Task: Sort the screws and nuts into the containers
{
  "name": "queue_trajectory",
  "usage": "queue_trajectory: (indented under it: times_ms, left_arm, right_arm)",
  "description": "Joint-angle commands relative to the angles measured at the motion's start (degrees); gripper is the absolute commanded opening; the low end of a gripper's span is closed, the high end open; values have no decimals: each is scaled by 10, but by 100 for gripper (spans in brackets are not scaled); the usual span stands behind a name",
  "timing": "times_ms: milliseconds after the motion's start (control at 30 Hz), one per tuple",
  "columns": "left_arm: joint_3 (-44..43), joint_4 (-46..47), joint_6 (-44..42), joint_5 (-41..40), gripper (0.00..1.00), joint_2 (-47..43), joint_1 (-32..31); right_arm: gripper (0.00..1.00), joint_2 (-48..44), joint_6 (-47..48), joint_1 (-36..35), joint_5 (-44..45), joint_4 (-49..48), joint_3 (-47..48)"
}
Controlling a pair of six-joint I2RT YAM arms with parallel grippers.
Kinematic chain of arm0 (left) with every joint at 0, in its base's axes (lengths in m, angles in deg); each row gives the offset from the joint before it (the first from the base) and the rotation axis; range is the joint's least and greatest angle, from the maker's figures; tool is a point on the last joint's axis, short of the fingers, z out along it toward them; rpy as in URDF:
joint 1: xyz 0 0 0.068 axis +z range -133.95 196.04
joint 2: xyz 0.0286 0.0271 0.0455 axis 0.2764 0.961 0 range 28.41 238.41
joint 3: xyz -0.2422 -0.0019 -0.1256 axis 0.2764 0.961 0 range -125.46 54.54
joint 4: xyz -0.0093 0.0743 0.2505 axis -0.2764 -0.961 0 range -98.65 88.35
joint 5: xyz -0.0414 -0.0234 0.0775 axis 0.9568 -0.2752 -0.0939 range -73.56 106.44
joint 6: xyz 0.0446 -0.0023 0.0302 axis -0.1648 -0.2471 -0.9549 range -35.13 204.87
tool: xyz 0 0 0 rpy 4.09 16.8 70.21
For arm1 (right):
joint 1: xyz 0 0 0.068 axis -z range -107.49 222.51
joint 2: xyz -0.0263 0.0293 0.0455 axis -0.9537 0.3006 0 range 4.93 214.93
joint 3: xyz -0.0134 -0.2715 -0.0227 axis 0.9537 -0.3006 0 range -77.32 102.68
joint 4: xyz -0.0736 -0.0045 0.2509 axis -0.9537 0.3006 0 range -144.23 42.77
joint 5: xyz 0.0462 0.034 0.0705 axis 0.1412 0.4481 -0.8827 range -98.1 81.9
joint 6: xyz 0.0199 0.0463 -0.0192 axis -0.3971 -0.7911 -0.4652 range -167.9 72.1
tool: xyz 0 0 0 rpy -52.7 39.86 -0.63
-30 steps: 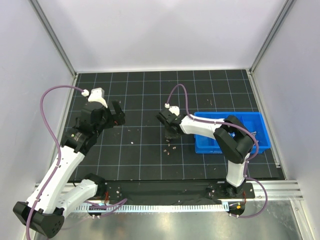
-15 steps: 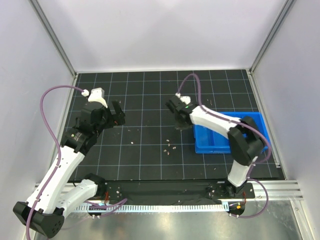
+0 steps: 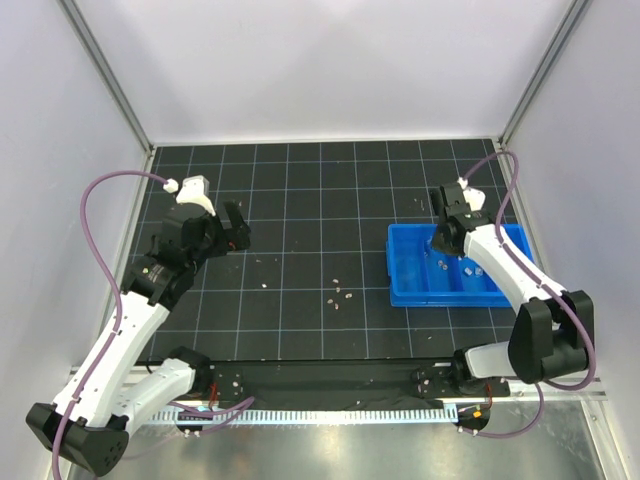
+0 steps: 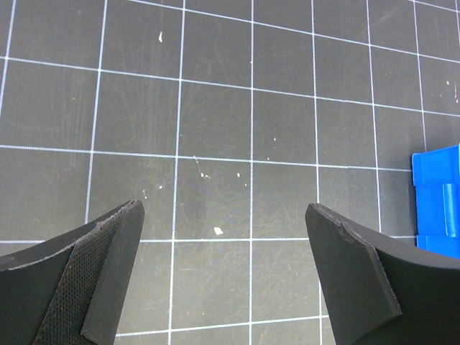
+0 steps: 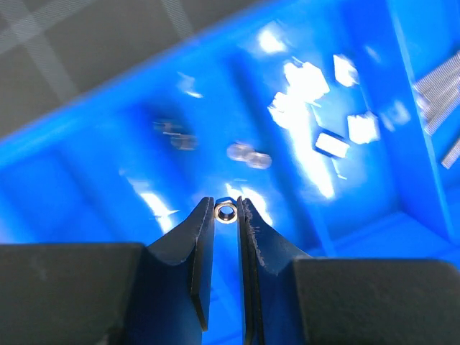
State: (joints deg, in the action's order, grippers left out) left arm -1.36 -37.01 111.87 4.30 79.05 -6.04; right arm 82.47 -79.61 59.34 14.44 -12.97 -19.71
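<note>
Nut (image 5: 227,212) pinched between right jaws at tips, above containers (image 5: 65,194).

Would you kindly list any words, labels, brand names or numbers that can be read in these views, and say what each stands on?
None can be read: no text shows on the blue tray, the grid mat, or the nut pinched in the right hand.
</note>
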Motion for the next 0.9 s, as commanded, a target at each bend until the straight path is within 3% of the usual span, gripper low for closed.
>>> queue_trajectory:
  times_ms: [0,100,133,233,333,533,700,867]
  left_arm:
    - [1,27,4,6,100,3,1]
    - [2,27,4,3,100,5,2]
    - [2,27,4,3,100,5,2]
    - [2,27,4,5,100,7,3]
    - [1,27,4,6,100,10,2]
    - [2,27,2,10,100,16,1]
    - [0,27,2,11,100,19,2]
    - [1,27,2,18,100,17,2]
  right_arm:
    - [14,3,16,16,-9,-35,-24]
    - [22,8,14,16,-6,-41,-21]
    - [35,6,15,16,-7,-36,-18]
    - [57,-21,21,13,-24,-23,-1]
    - [69,-55,26,-17,-17,-7,19]
    - [71,-36,-12,-197,-2,-13,51]
    - [68,74,-51,-346,12,-57,65]
    - [59,176,-52,-399,13,-77,88]
